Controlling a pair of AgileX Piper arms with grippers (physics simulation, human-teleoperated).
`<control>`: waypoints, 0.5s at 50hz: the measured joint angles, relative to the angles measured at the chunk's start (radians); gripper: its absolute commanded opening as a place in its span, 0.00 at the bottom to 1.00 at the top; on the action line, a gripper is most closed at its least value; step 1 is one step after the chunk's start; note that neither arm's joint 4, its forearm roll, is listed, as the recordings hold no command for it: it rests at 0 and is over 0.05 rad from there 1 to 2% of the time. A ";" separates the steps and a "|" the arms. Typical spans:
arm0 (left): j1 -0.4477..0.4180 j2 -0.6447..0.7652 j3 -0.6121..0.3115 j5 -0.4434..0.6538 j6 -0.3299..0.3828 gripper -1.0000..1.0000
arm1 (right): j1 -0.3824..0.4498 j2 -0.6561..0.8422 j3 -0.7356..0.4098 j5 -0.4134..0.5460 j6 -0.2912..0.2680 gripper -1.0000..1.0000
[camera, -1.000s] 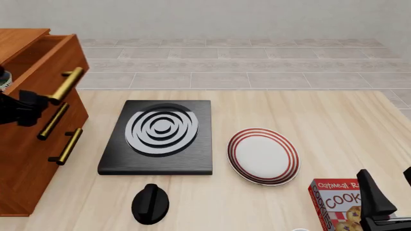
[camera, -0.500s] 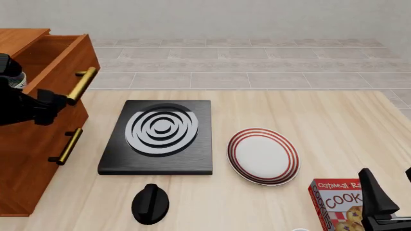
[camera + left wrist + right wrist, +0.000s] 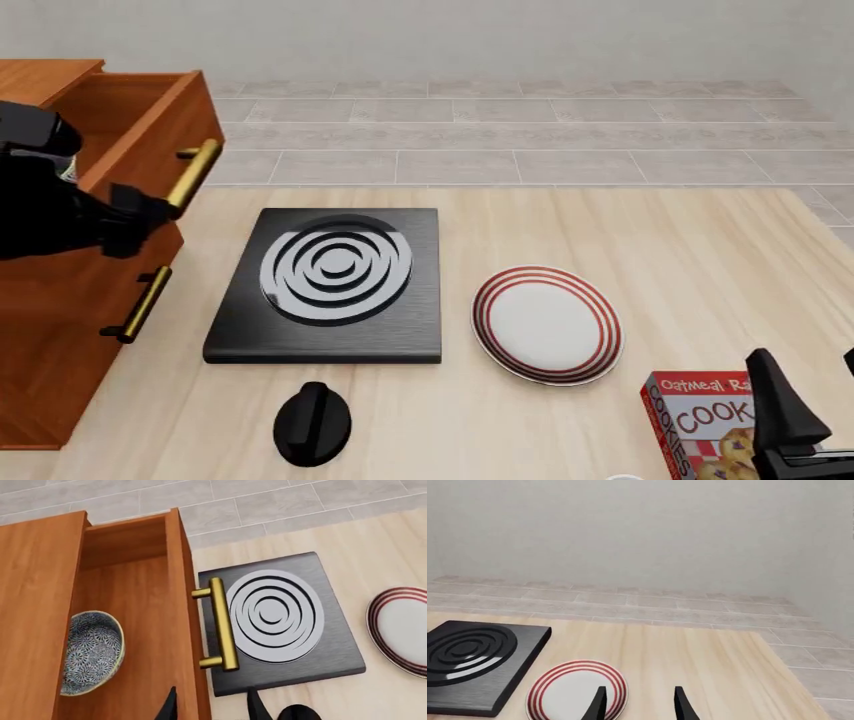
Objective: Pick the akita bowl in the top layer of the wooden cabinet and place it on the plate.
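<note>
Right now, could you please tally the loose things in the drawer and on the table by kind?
Bowls: 1, the akita bowl in the top layer.
Plates: 1, the plate.
Stoves: 1, the black stove.
Boxes: 1, the cookie box.
Black knob-like items: 1.
Total: 5.

We see the top layer (image 3: 127, 630) pulled open at the frame's left, the akita bowl (image 3: 90, 652) tilted inside against its left wall. Its brass handle (image 3: 222, 625) overlaps the black stove (image 3: 283, 625) at centre. The plate (image 3: 403, 630) is cut off at the right edge. Our left hand's (image 3: 212, 705) fingertips (image 3: 255, 705) stand apart at the bottom.
</note>
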 measured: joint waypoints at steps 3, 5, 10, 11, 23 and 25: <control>-0.008 0.007 -0.003 0.004 -0.006 1.00 | 0.000 0.000 0.000 0.000 0.001 1.00; -0.012 0.011 -0.005 0.007 -0.010 1.00 | 0.000 0.000 0.000 0.000 0.001 1.00; -0.023 0.023 -0.011 0.015 -0.020 1.00 | 0.000 0.000 -0.001 0.000 0.002 1.00; -0.025 0.025 -0.012 0.016 -0.021 1.00 | 0.000 0.000 -0.001 0.000 0.002 1.00; -0.047 0.047 -0.028 0.035 -0.031 1.00 | -0.003 0.000 -0.004 0.000 0.005 1.00; -0.051 0.050 -0.032 0.039 -0.032 1.00 | -0.003 0.000 -0.004 0.000 0.006 1.00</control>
